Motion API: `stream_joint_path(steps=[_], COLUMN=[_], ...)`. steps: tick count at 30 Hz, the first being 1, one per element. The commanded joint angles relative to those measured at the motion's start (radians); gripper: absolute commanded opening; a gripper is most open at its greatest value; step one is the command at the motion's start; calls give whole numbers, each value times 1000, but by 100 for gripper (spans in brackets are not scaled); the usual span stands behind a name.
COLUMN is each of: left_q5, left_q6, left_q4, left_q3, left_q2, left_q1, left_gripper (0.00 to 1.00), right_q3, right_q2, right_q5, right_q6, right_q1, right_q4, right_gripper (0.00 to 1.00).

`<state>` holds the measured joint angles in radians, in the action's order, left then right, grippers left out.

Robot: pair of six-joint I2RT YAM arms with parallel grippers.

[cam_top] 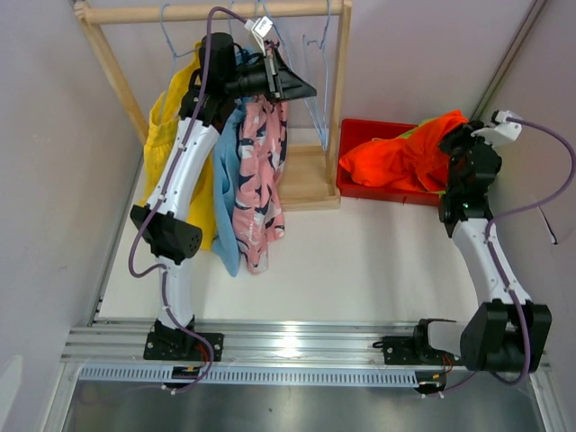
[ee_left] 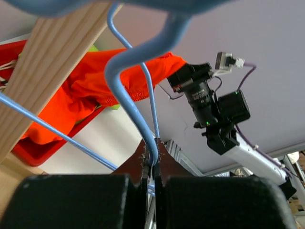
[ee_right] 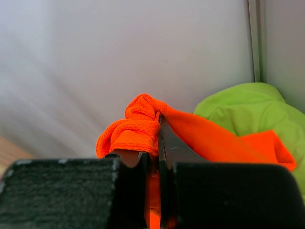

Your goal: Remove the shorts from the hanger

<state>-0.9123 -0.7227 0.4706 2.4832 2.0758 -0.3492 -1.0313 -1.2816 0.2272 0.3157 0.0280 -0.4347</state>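
The left claw (ee_left: 152,161) is pinched shut on the thin, rounded wire of a pale blue hanger (ee_left: 135,109), just below its curved hook. It sits close beside the flat-sided wooden post (ee_left: 45,71) of the rack. Under the round wooden rail (cam_top: 135,13) three pairs hang limp and creased: the yellow shorts (cam_top: 165,135), the light blue shorts (cam_top: 226,225) and the pink shorts (cam_top: 259,180) with their dark-and-white print. Off to the right, a red plastic bin (cam_top: 358,129) on the white table (cam_top: 360,261) holds the orange shorts (cam_top: 405,160) in a crumpled heap. The right claw (ee_right: 155,145) is closed on a bunched fold of that orange, mesh-like cloth, with the smooth lime green shorts (ee_right: 248,114) piled just behind.
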Motion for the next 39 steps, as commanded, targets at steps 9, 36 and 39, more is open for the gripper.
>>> stream_joint_path(steps=[9,36,39], left_q5=[74,176,170], left_q6=[-139,-463,-431], left_q4=[-14,-33,-35], left_q3=[59,2,-23], left_q2=[81,50,15], left_q1=[10,35,27], left_gripper=[12,0,30], right_q3=[166,428,428], right_q2=[304,763,792], right_q5=[-12,-78,-80], right_q6=[103,240,240], right_q1=[-2,-2,-2], right_q4=[14,281,315], right_gripper=[0,0,0])
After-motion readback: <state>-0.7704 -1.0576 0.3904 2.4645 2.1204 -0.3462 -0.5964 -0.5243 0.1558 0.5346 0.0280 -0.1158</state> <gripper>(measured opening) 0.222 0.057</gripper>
